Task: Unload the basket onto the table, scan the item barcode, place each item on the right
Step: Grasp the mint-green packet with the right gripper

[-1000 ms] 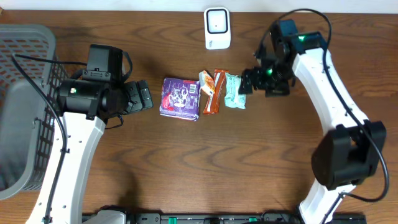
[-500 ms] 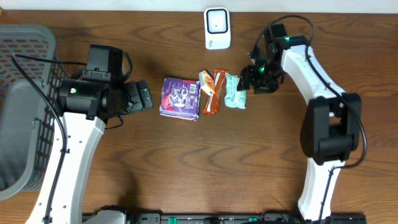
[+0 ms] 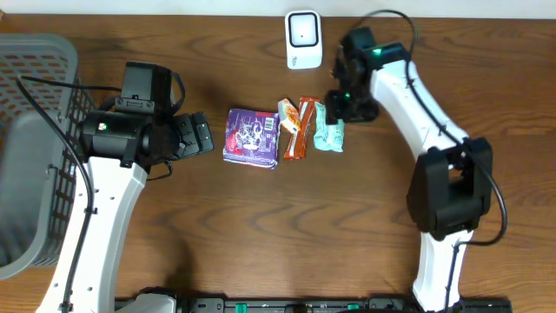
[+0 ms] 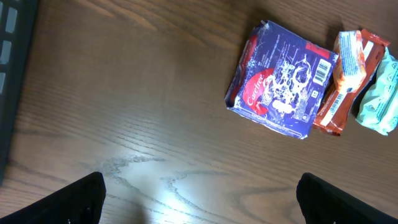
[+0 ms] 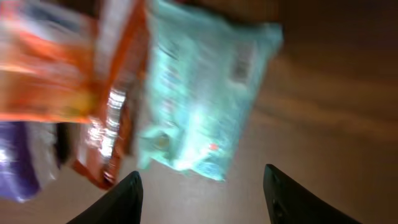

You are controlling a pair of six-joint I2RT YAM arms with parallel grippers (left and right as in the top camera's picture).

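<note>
Overhead view: a grey plastic lattice basket (image 3: 35, 148) sits far to the left of the white box-shaped plastic scanner (image 3: 303, 39), at the edge of the dark brown wooden worktop (image 3: 261, 226). Nearer, but well to the lower left of the scanner, the left end effector (image 3: 201, 135) hovers with its jaws spread wide and nothing between them. The left wrist view confirms this, showing only bare wood between its two black fingertips (image 4: 84, 193). Just below and a little left of the scanner lies a purple square foil packet (image 3: 252, 136), flat, with its white barcode patch facing up. Directly below the scanner are a small orange-and-white pouch (image 3: 287, 116) and a long orange bar wrapper (image 3: 298, 130), touching each other. Just to the lower right of the scanner is a mint-green soft plastic packet (image 3: 327, 128), touching the bar wrapper. The right end effector (image 3: 347, 103), closest to the scanner on its right, sits at that packet's far edge. In the blurred right wrist view its jaws stand moderately apart and not closed on anything, with the packet's near edge about level with the tips. I judge the task to be barely begun: every item lies on the worktop and none faces the scanner. The grasp, the lift and the presentation of a barcode are not yet done.
</note>
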